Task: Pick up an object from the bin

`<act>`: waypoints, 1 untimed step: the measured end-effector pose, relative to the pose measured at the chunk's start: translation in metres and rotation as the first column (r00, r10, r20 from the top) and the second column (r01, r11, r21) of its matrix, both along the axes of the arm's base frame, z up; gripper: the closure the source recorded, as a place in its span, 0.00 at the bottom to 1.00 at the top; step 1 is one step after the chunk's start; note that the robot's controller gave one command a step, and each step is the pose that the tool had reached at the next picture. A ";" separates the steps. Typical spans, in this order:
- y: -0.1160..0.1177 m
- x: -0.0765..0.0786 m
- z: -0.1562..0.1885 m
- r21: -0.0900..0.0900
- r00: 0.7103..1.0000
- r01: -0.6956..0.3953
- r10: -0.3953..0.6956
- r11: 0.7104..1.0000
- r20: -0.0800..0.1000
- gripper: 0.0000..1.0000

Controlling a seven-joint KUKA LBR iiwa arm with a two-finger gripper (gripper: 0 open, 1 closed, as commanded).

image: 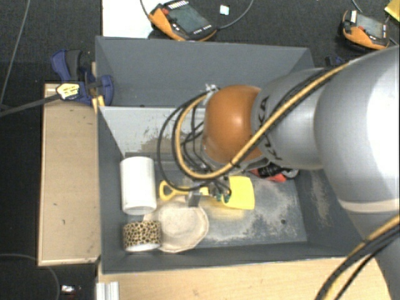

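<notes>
The jaws hang low in the middle of the bin (187, 67), under the arm's orange cover (231, 127) and its looped cables (167, 144), and how far open they are cannot be told. Nothing can be seen held in them. Right beneath them lies a flat yellow tool (242, 192), its long axis running left to right across the frame, with the thin handle pointing left and the broad end to the right. The jaws are over its middle, where handle meets blade. Just below the handle lies a round beige cloth pad (182, 228), with a leopard-print roll (141, 235) touching its left side. An upright white cylinder (137, 184) is left of the handle. A small red thing (279, 175) peeks out under the arm to the right.
</notes>
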State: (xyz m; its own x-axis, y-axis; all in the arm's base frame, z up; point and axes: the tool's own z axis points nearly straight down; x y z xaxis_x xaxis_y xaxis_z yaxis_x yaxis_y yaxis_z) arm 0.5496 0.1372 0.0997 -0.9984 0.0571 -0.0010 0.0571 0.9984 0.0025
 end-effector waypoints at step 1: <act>0.000 0.001 0.020 0.001 1.000 0.001 -0.001 1.000 0.004 1.00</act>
